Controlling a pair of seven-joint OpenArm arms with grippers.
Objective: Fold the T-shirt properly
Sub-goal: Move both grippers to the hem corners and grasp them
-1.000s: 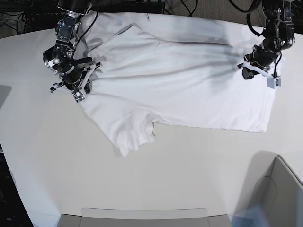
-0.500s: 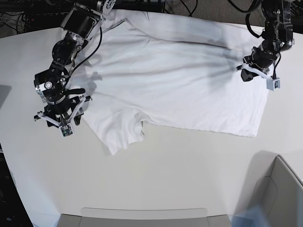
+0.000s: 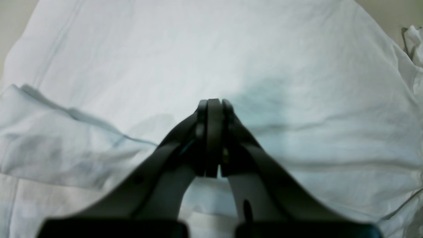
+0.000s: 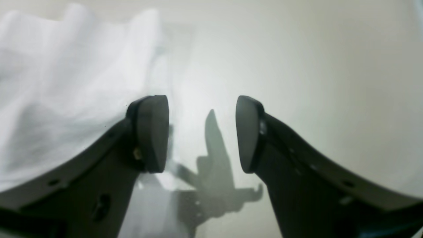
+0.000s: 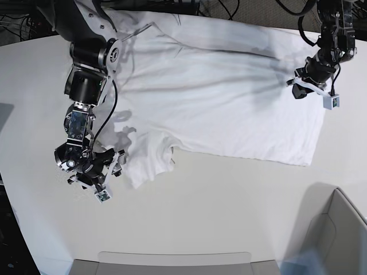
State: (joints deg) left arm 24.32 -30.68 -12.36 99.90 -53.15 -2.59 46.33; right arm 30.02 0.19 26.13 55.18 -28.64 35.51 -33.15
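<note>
In the base view, a white T-shirt (image 5: 229, 109) is seen spread across the tabletop (image 5: 212, 212), its sleeve reached over by the right gripper (image 5: 110, 182). In the left wrist view, the left gripper (image 3: 211, 105) is clenched above the fabric. In the right wrist view, the right claw is spread wide beside the cloth's edge.

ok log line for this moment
left gripper: shut over T-shirt | right gripper: open beside sleeve | T-shirt: spread, not yet folded properly
</note>
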